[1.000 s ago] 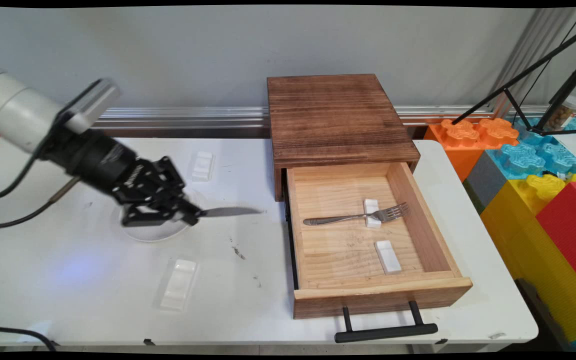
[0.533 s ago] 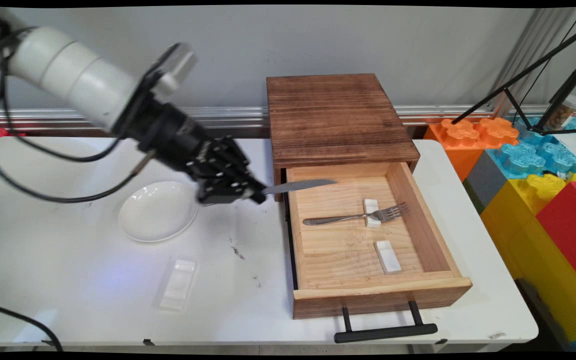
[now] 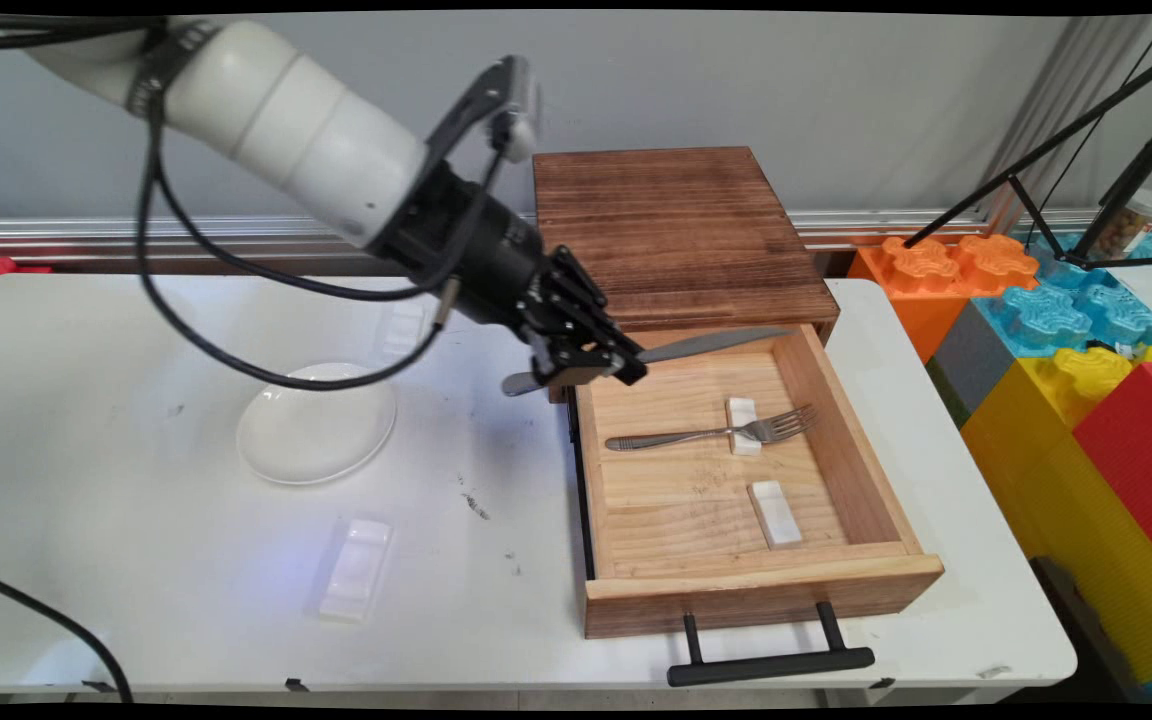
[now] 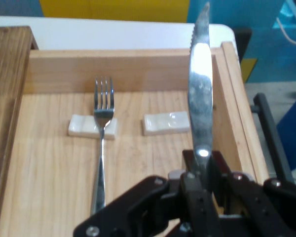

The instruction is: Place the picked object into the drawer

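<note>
My gripper is shut on a steel table knife. It hangs over the back left corner of the open wooden drawer. The blade points right across the drawer's back part, and the handle end sticks out to the left. In the drawer a fork lies with its neck on a white rest. A second white rest lies bare nearer the drawer's front.
The drawer belongs to a dark wooden box at the table's back. A white plate and a white rest lie on the table to the left; another rest shows behind the cables. Big coloured blocks stand right of the table.
The arm has carried the knife up and to the right, from above the plate to over the drawer's back left corner. The plate is uncovered now.
</note>
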`<state>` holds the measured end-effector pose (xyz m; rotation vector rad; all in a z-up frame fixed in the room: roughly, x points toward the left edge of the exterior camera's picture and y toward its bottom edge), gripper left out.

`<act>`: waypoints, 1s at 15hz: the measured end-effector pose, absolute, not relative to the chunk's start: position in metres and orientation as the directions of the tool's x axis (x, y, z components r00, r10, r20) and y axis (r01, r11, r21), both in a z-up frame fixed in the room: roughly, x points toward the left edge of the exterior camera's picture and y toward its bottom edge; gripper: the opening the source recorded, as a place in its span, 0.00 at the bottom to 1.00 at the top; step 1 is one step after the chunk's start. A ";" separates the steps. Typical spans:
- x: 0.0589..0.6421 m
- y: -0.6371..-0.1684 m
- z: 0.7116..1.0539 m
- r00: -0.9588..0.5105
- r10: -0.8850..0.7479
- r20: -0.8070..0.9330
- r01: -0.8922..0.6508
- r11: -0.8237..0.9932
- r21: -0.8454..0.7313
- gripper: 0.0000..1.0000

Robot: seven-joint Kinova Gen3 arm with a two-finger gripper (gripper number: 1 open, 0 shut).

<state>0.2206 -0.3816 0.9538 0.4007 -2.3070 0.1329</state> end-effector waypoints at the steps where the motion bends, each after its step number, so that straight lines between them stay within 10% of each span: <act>1: 0.213 -0.382 0.951 -0.653 -0.249 0.715 -0.331 0.943 0.027 0.00; 15: 0.106 -0.404 0.869 -0.658 -0.261 0.706 -0.359 0.933 0.009 0.00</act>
